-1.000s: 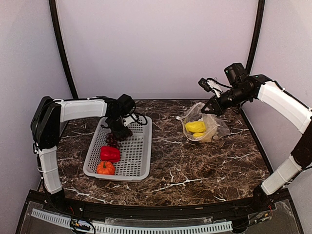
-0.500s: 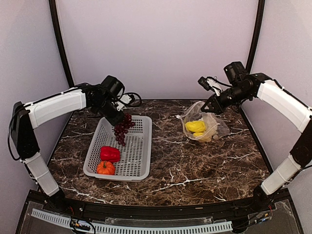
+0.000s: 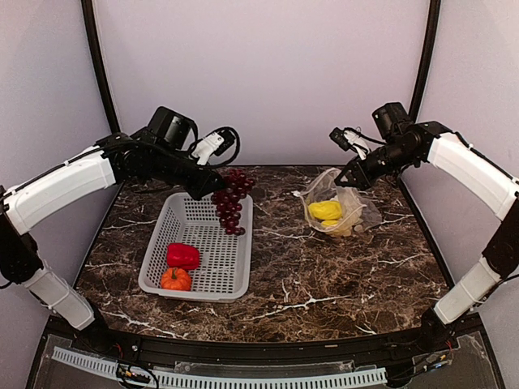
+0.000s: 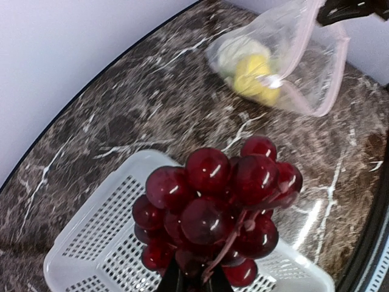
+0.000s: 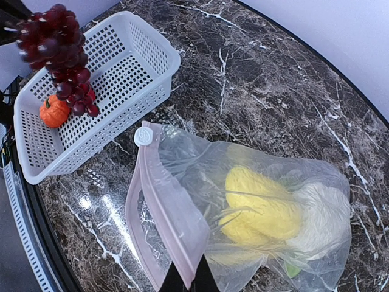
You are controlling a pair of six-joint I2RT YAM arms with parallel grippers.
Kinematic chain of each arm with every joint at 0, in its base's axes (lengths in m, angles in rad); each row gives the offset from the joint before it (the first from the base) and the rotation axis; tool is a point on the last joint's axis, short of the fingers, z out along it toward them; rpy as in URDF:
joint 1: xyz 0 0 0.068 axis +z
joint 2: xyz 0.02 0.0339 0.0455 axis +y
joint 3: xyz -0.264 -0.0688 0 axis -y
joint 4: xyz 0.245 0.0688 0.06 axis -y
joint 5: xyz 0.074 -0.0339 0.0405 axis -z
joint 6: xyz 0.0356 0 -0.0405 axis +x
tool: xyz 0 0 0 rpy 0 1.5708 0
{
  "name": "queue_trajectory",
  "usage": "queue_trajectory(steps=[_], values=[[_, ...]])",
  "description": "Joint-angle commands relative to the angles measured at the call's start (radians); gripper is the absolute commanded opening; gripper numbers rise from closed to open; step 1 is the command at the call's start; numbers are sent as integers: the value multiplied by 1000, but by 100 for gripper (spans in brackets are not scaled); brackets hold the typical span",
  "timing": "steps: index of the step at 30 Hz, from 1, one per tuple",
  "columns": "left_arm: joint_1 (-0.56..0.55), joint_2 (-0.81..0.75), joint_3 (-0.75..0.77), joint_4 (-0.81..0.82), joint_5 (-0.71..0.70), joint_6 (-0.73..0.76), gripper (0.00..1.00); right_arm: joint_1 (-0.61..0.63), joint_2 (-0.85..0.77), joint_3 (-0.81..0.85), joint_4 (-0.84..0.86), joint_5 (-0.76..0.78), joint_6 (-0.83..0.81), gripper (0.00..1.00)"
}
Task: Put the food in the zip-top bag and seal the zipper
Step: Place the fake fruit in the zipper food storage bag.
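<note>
Currently the left gripper [image 3: 209, 191] pinches the dangling grapes [image 3: 230, 203] over the basket [image 3: 154, 271] at centre left, and the bunch could swing and snag the rim of the bag [image 3: 340, 207], which the right gripper [image 3: 354, 180] clamps and holds up at right.

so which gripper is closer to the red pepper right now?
Left. The left gripper holds the grapes above the basket's far end, the pepper lying in that basket; the right gripper pinches the bag across the table.
</note>
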Motion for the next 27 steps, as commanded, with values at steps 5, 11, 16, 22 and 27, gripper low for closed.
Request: queue_trajectory(steps=[5,11,16,22,27], values=[[-93,-90,2,275,282,-70,1,-4,16,37,2,-24,24,0],[-120,-88,-11,509,382,-155,1,-3,35,89,-38,-53,37,0],[-138,-65,-29,688,441,-217,1,-3,32,113,-57,-72,45,0],[-179,-1,-14,848,440,-243,1,-3,30,126,-72,-102,56,0],[-204,86,15,965,439,-281,1,-3,41,178,-105,-217,105,0]])
